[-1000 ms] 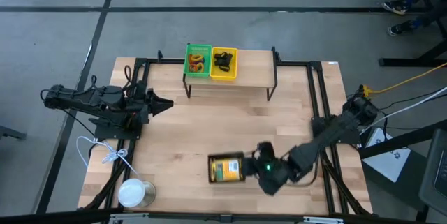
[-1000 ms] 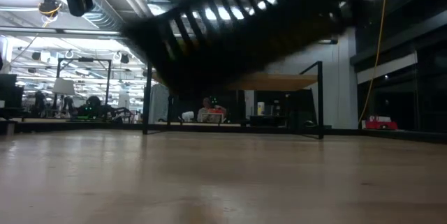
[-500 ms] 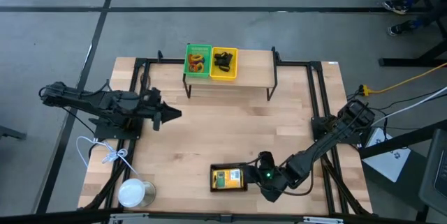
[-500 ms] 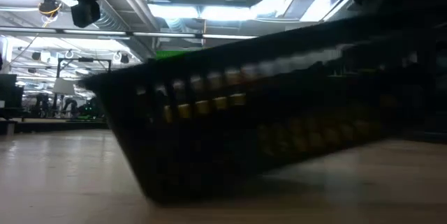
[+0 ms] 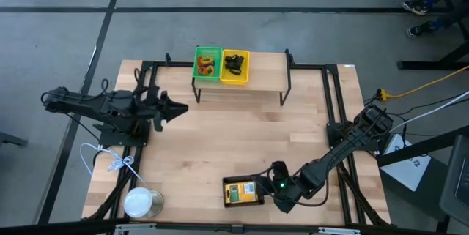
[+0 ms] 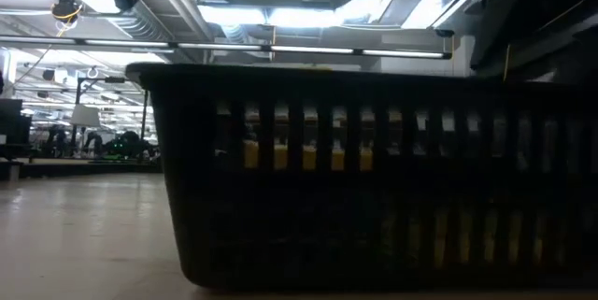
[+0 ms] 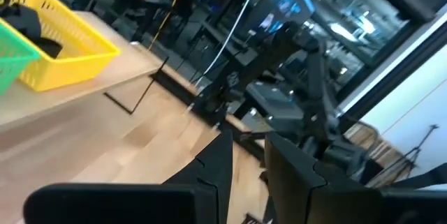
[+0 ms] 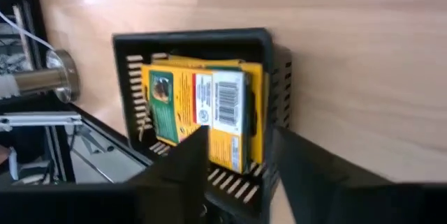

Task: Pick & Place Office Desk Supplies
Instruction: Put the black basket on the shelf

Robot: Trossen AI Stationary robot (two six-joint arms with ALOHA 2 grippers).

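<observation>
The black mesh tray (image 5: 243, 192) stands flat on its bottom near the table's front edge, with yellow-green printed boxes (image 8: 199, 105) lying in it. It fills the low view (image 6: 374, 178). My right gripper (image 5: 272, 184) is open at the tray's right end. One finger (image 8: 185, 165) is over the inside and the other finger (image 8: 307, 172) is outside the end wall (image 8: 279, 84), with a gap showing. My left gripper (image 5: 182, 108) is partly open and empty, in the air at the table's left. The green tray (image 5: 207, 64) with orange loops and the yellow tray (image 5: 235, 66) with black clips rest on a raised wooden shelf (image 5: 267, 74).
A white round can (image 5: 141, 203) stands at the front left corner, with a white cord (image 5: 110, 163) beside it. Black frame rails run along both table sides. Bare wood lies between the shelf and the black tray. The yellow tray also shows in the left wrist view (image 7: 63, 39).
My right gripper has gone down and toward the table's near edge with the black mesh tray. The tray was lifted and tilted and now stands flat on the table. My left gripper swung a little toward the near right and back.
</observation>
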